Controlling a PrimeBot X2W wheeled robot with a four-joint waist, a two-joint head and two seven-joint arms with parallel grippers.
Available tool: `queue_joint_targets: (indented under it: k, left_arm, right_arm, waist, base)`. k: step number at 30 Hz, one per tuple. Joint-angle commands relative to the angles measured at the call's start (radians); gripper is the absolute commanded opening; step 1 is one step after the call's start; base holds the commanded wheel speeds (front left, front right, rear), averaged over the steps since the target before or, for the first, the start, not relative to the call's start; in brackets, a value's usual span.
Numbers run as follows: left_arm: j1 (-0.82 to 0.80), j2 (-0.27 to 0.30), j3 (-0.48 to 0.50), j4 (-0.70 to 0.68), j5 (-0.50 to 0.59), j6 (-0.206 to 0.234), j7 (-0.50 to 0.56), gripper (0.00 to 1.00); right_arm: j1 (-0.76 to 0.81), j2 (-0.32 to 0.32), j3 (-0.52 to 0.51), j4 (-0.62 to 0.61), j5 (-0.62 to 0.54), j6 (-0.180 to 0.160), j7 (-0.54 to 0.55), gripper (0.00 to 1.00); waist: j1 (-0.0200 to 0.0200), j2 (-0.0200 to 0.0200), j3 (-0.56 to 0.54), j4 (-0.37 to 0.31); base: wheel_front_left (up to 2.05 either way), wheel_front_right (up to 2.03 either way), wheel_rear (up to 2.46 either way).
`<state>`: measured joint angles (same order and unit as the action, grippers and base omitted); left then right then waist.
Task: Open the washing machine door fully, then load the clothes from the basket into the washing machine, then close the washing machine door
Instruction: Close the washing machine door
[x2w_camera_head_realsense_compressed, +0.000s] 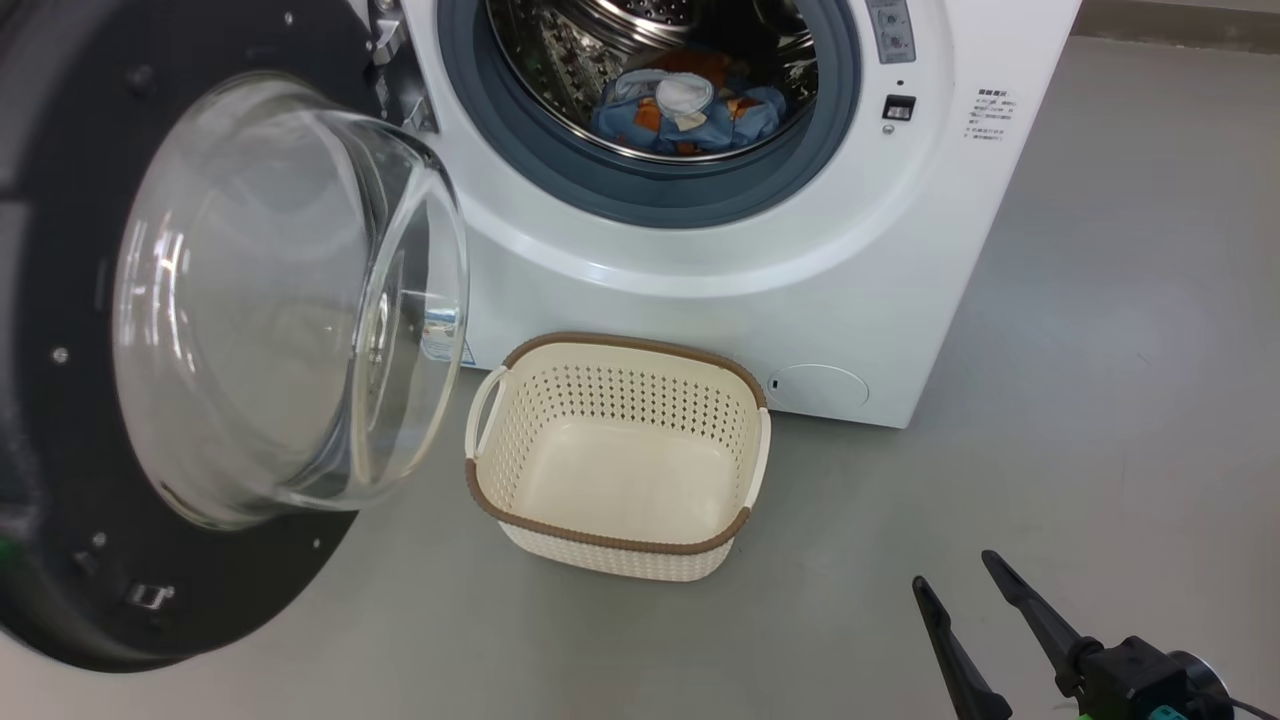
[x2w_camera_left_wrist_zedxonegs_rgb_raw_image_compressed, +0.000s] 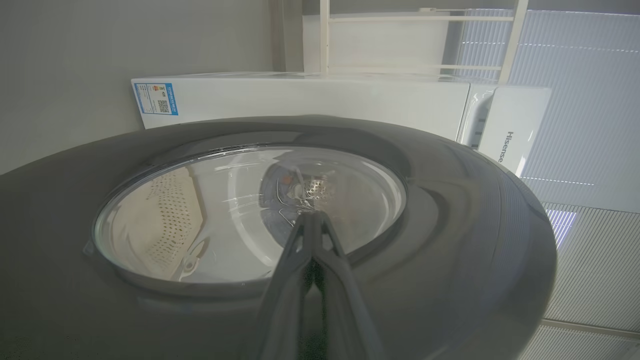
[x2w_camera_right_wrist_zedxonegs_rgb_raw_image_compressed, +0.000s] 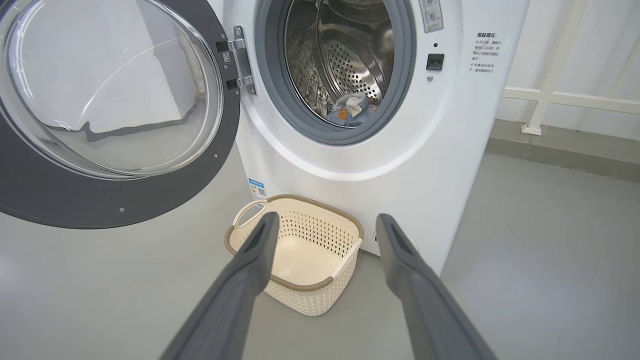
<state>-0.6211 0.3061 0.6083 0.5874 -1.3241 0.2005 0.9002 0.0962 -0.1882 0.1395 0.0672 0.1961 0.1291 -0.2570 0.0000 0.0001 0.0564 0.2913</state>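
- The brand name "Hisense" (x2w_camera_left_wrist_zedxonegs_rgb_raw_image_compressed: 509, 146) reads along the white top panel of the washing machine (x2w_camera_head_realsense_compressed: 800, 250) in the left wrist view.
- A blue label sticker (x2w_camera_right_wrist_zedxonegs_rgb_raw_image_compressed: 258, 189) with a QR code sits low on the machine's left side. Its small print is too fine to read.
- A block of small printed characters (x2w_camera_head_realsense_compressed: 990, 115) is on the front, right of the opening. It is also unreadable.
- The door (x2w_camera_head_realsense_compressed: 60, 250) is swung wide to the left on its hinge (x2w_camera_right_wrist_zedxonegs_rgb_raw_image_compressed: 240, 65), with the clear glass bowl bulging toward the machine.
- The clothes (x2w_camera_head_realsense_compressed: 690, 115), blue with orange and a cream piece on top, lie at the bottom of the steel drum.
- The basket (x2w_camera_head_realsense_compressed: 620, 343) stands on the smooth grey floor (x2w_camera_head_realsense_compressed: 1100, 400), just in front of the machine and below the opening. Its bare bottom shows.
- The left end effector (x2w_camera_left_wrist_zedxonegs_rgb_raw_image_compressed: 311, 217) has its fingers together, with the tips at the outer glass of the door. I cannot tell whether they touch it.
- The right end effector (x2w_camera_head_realsense_compressed: 953, 570) has its fingers apart and holds nothing. It hangs over the floor at the near right, well apart from the basket.
- A white rail frame (x2w_camera_right_wrist_zedxonegs_rgb_raw_image_compressed: 550, 95) runs along the far wall to the right.
- Open floor stretches to the right of the machine and near the basket.
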Motion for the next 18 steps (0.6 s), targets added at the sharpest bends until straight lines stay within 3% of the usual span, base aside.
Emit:
queue_joint_targets:
  k: [1,18]
  left_arm:
    - [0.002,0.024,0.001,-0.045,-0.004,0.007,0.019,0.00]
    - [0.024,-0.135,-0.145,-0.280,0.021,0.045,0.085,0.00]
  right_arm:
    - [-0.034,-0.006,0.020,-0.018,0.011,0.002,-0.005,1.00]
    - [-0.046,0.037,0.029,-0.009,0.016,0.002,-0.005,1.00]
  waist:
    - [0.0000,-0.0001,-0.002,0.001]
    - [0.0000,-0.0001,-0.023,-0.039]
  base:
    - [0.00,0.00,0.00]
    - [0.00,0.00,0.00]
